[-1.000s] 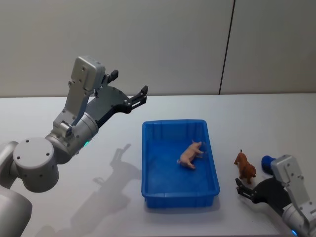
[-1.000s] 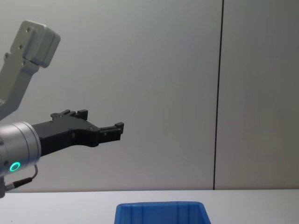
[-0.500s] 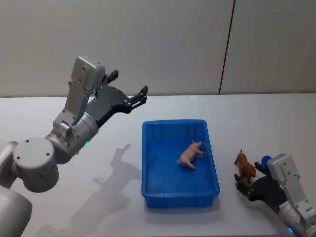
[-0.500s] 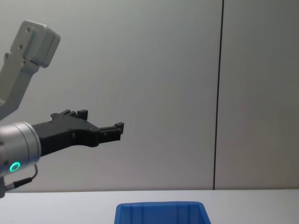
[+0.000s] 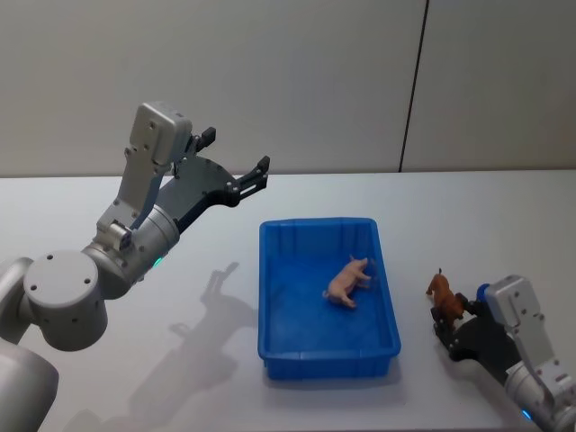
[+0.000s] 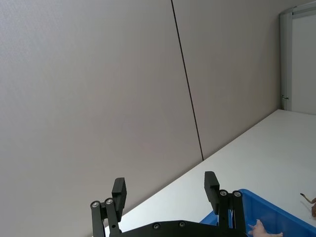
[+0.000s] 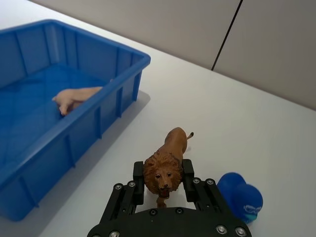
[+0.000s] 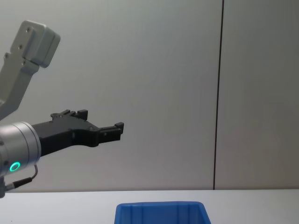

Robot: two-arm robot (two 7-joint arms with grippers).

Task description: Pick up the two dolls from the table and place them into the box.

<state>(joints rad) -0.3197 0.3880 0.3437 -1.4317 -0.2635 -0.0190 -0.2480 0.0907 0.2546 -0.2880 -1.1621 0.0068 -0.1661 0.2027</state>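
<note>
The bright blue rectangular plastic box (image 5: pixel 266 297) rests on the white table (image 5: pixel 504 225), with a pale pink toy pig (image 5: pixel 347 280) lying on its side inside. A brown toy lion (image 7: pixel 167 160) stands upright on the table near the box's right wall.

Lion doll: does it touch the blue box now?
Apart. The right wrist view shows a strip of bare white table between the lion doll and the blue box wall.

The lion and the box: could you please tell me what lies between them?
Just bare table separates lion and box, as the head and right wrist views show.
</note>
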